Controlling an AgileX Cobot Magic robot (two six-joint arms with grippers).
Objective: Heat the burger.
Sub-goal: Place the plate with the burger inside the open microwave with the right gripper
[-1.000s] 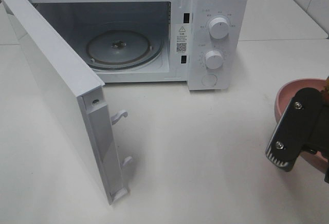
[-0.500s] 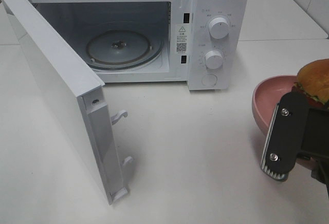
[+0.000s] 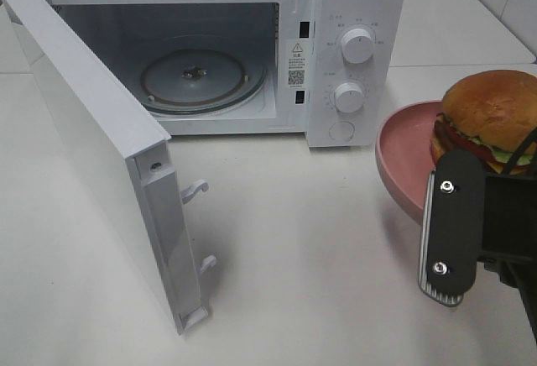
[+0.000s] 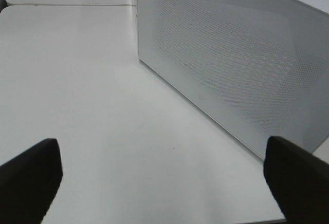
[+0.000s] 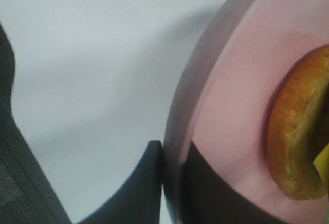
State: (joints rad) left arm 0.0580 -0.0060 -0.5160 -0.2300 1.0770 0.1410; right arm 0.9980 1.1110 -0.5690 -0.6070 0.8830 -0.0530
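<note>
The burger (image 3: pixel 491 118), with a golden-brown bun, red tomato and green lettuce, sits on a round pink plate (image 3: pixel 401 158) at the right of the exterior high view. My right gripper (image 3: pixel 449 215) is shut on the plate's near rim and holds it above the table. In the right wrist view, the right gripper (image 5: pixel 172 183) pinches the plate's rim (image 5: pixel 226 80), and the burger's bun (image 5: pixel 295 142) shows beside it. The left gripper (image 4: pixel 164 183) is open and holds nothing. It faces the outer side of the microwave door (image 4: pixel 231 54).
A white microwave (image 3: pixel 352 47) stands at the back with its door (image 3: pixel 92 131) swung wide open to the left. Its glass turntable (image 3: pixel 197 76) is bare. Two door latch hooks (image 3: pixel 197 188) stick out from the door's edge.
My right gripper has carried the plate and burger leftward, toward the microwave. The burger, almost out of view before, now shows in large part. The left gripper stays open.
</note>
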